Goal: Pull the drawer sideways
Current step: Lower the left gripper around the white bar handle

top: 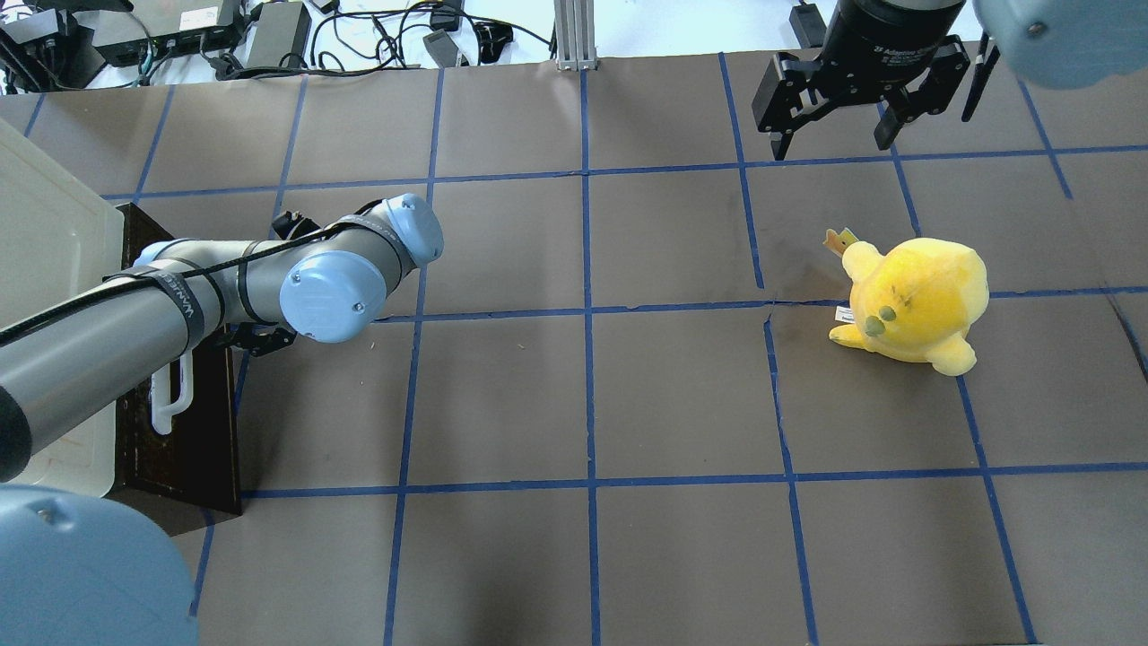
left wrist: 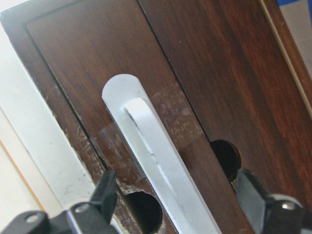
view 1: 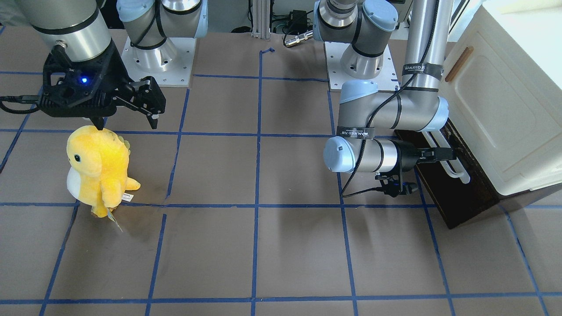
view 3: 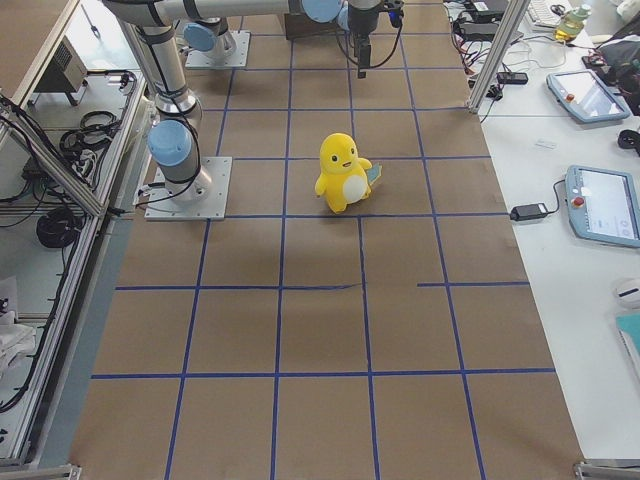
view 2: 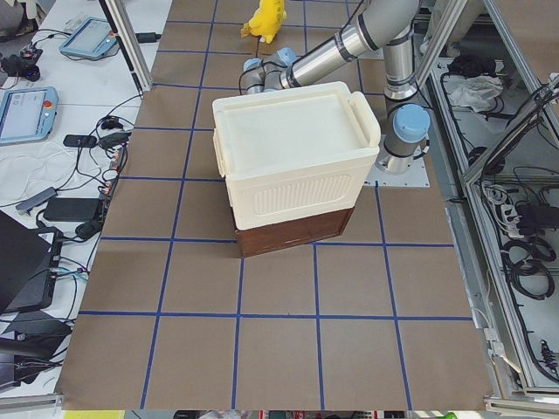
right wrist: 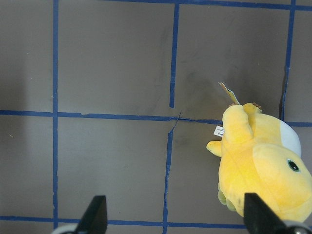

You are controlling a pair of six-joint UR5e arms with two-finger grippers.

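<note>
The drawer [view 1: 461, 197] has a dark brown wooden front and sits pushed in under a cream cabinet at the table's end on my left side. Its long white bar handle [view 1: 454, 169] runs along the front. My left gripper [view 1: 450, 154] is open at that handle. In the left wrist view its two fingertips [left wrist: 108, 187] stand on either side of the white bar [left wrist: 156, 156], with gaps to it. The drawer front also shows in the overhead view [top: 184, 440]. My right gripper [view 1: 127, 116] is open and empty, hovering above the table far from the drawer.
A yellow plush toy [view 1: 99, 169] stands on the brown table below my right gripper, also in the right wrist view [right wrist: 263, 165]. The cream cabinet [view 1: 505, 109] has a door with a small brown handle [view 1: 459, 63]. Both arm bases [view 1: 158, 52] stand at the table's back.
</note>
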